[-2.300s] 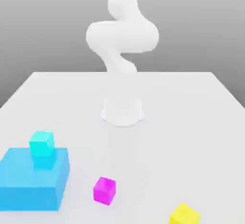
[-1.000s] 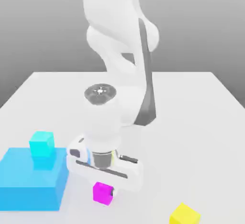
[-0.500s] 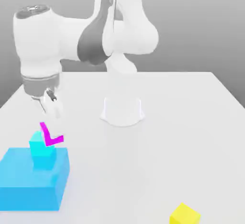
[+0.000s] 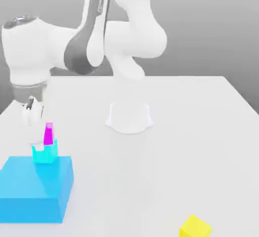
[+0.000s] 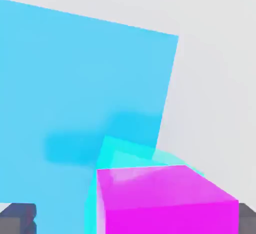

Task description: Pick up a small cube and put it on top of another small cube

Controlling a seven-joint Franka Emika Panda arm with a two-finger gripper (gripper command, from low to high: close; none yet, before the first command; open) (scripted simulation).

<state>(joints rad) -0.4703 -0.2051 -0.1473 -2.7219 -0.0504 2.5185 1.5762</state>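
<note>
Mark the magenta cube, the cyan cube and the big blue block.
magenta cube (image 5: pixel 165 200), hand view, its near face.
cyan cube (image 4: pixel 44 153), exterior view, its front face.
big blue block (image 4: pixel 33 190), exterior view, its top.

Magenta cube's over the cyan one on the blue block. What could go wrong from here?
1. In the hand view the magenta cube sits offset from the cyan cube and rotated against it, so it may land skewed and slide off.
2. In the exterior view it appears sunk into the cyan cube's top; pushing lower could shove that cube across the blue block.
</note>
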